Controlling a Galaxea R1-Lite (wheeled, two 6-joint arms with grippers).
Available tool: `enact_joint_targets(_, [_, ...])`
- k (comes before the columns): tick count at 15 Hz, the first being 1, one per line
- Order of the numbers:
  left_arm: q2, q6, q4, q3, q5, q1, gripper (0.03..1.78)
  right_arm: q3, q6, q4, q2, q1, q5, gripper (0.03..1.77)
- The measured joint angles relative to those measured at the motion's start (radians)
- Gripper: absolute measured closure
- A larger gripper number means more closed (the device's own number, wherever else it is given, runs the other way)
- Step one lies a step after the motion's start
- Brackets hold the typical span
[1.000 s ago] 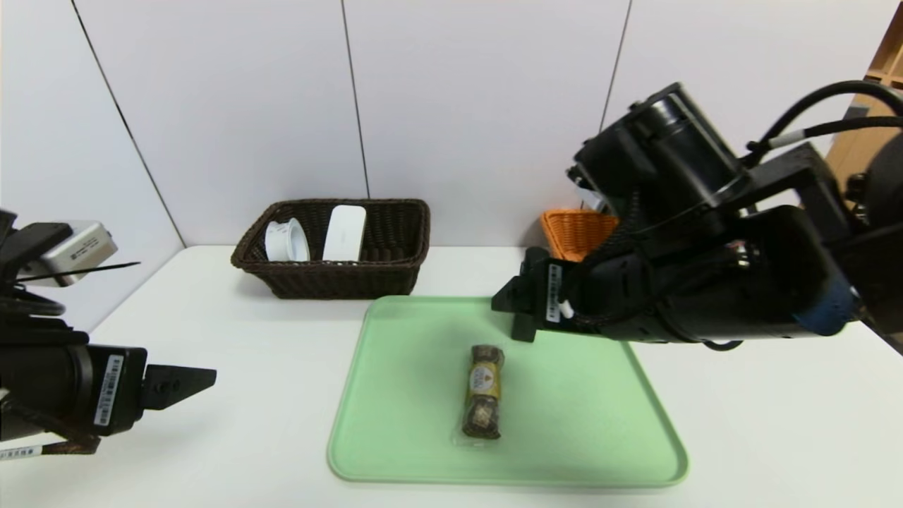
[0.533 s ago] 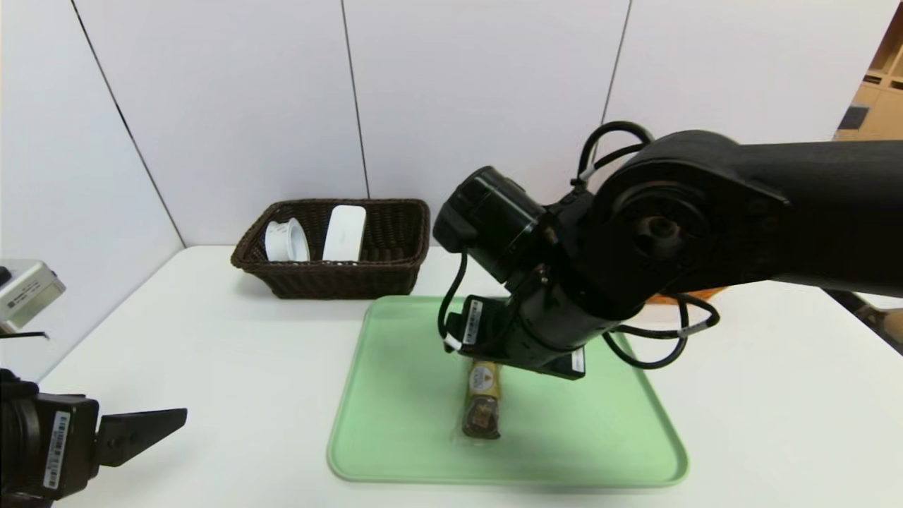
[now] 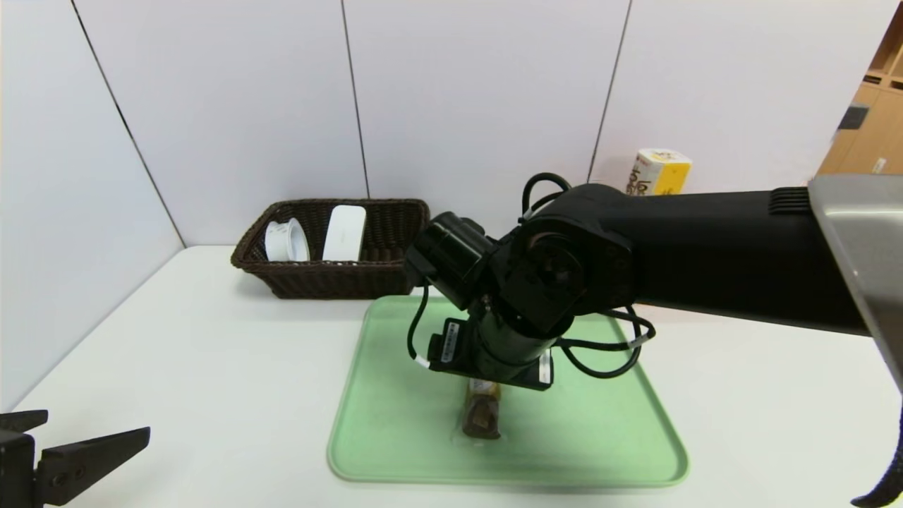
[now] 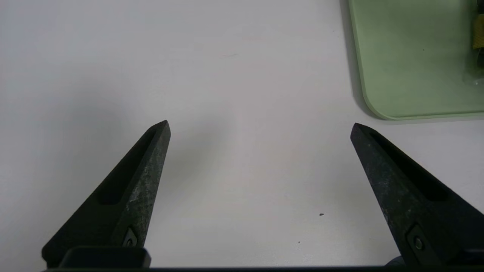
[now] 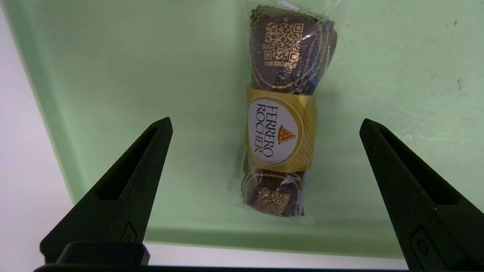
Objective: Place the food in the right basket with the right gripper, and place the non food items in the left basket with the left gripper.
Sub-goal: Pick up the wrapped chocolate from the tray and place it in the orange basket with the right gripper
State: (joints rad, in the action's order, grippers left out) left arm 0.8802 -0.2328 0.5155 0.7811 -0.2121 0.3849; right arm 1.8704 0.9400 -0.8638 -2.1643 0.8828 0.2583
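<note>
Since the earlier frame, the right gripper [image 5: 266, 121] has moved nearer the middle of the green tray [image 3: 395, 451], its claw released and wide around the Ferrero Rocher pack [image 5: 280, 128] lying on that tray, while the left gripper [image 4: 261, 128], also spread and holding nothing, is beside the tray's left. The right wrist view shows the pack's whole label, which the arm partly covers in the head view. Only the head view shows the dark basket [image 3: 338, 279] behind the tray's left part, holding a white container [image 3: 286, 242] and white case [image 3: 344, 234], and the yellow snack box [image 3: 659, 173] beyond the tray's right.
</note>
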Motion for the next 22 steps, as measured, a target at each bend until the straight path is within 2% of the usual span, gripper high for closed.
enact_joint_targets(2, [-0.01, 0.0, -0.001, 0.001, -0.003, 0.0, 0.12, -0.001, 0.0, -0.009, -0.01, -0.003, 0.021, 0.09])
enact_joint_targets(3, [-0.013, 0.0, -0.001, 0.002, -0.002, 0.0, 0.12, -0.001, 0.0, -0.01, -0.013, -0.004, 0.023, 0.16])
enact_joint_targets(6, [-0.026, -0.001, 0.004, 0.003, -0.004, 0.0, 0.12, -0.003, 0.001, -0.01, -0.025, -0.004, 0.023, 0.65])
enact_joint_targets(10, [-0.053, -0.002, 0.015, -0.001, -0.005, -0.001, 0.12, -0.017, 0.01, -0.01, -0.033, -0.001, 0.018, 1.12])
enact_joint_targets(11, [-0.061, -0.002, 0.02, -0.002, -0.005, -0.001, 0.12, -0.018, 0.019, -0.01, -0.032, 0.0, 0.018, 1.64])
enact_joint_targets(12, [-0.068, -0.002, 0.022, -0.002, -0.006, -0.001, 0.12, -0.023, 0.023, -0.009, -0.029, 0.0, 0.018, 1.7])
enact_joint_targets(18, [-0.09, -0.001, 0.023, -0.003, -0.008, -0.001, 0.12, -0.041, 0.023, -0.013, 0.047, 0.026, 0.008, 1.7])
enact_joint_targets(20, [-0.094, 0.001, 0.027, -0.002, -0.011, -0.001, 0.12, -0.041, 0.02, -0.013, 0.107, 0.05, -0.019, 1.7])
enact_joint_targets(22, [-0.097, 0.001, 0.043, 0.002, -0.011, -0.001, 0.12, -0.04, 0.014, -0.012, 0.186, 0.072, -0.07, 1.7])
